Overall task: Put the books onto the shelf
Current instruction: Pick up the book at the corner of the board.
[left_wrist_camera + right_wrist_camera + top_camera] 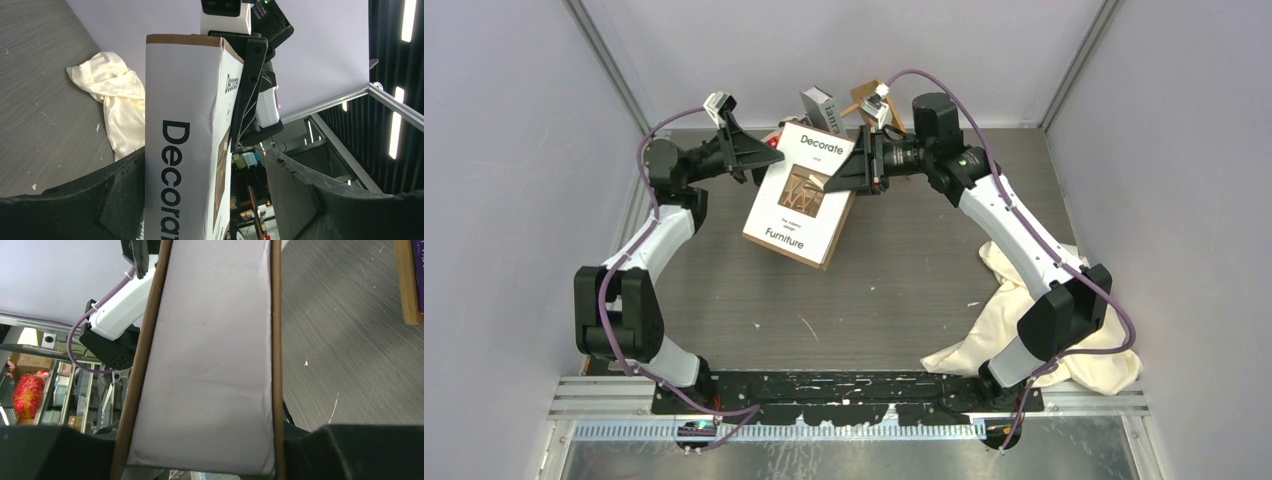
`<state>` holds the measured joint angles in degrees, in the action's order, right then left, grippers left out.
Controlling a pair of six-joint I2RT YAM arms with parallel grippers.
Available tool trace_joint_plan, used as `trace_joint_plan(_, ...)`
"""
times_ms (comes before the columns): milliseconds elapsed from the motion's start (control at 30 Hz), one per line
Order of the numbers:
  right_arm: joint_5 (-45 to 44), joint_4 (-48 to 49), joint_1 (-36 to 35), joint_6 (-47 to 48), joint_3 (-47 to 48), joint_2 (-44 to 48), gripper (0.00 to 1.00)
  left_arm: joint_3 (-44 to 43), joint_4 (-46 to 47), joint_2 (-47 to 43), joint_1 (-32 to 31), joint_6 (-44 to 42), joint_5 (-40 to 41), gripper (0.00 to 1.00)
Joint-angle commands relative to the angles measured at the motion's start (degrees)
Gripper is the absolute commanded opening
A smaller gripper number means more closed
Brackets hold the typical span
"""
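Table (904,290) below, white book (802,195) tilted aloft just short of the shelf (861,100). The right gripper (829,183) clamps its edge, the left gripper (776,157) gapes loose around the spine; best level it first, then slide in.

White book (802,195) hides most of the shelf (861,96); its spine title is cut off in the left wrist view.

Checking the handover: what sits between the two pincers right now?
The white book. The right pincer is shut on it, and the left pincer is open around its spine. The top view shows this best.
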<state>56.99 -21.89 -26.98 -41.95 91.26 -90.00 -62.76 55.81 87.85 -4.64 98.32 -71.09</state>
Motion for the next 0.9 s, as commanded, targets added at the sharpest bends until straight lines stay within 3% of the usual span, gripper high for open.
trace_joint_plan(0,0.7,3.4,-0.4,-0.3,4.0,-0.4,0.39,-0.6,2.9,-0.3,-1.0,-0.6,-2.3,0.79)
trace_joint_plan(67,0.8,3.5,-0.5,-0.4,4.5,-0.8,0.39,-0.4,3.5,-0.2,-1.1,-0.2,-2.3,0.74)
trace_joint_plan(267,1.0,3.8,-0.5,-0.8,5.1,-1.3,0.39,-0.9,6.8,1.0,-1.5,2.6,-2.3,0.43)
trace_joint_plan(500,0.7,4.1,-0.4,-0.9,5.4,-1.7,0.41,-0.7,8.2,1.3,-1.4,3.9,-1.2,0.27)
trace_joint_plan(867,-0.6,4.8,0.1,-1.6,6.2,-2.4,0.66,-0.3,9.7,1.6,-1.4,5.5,2.5,0.00)
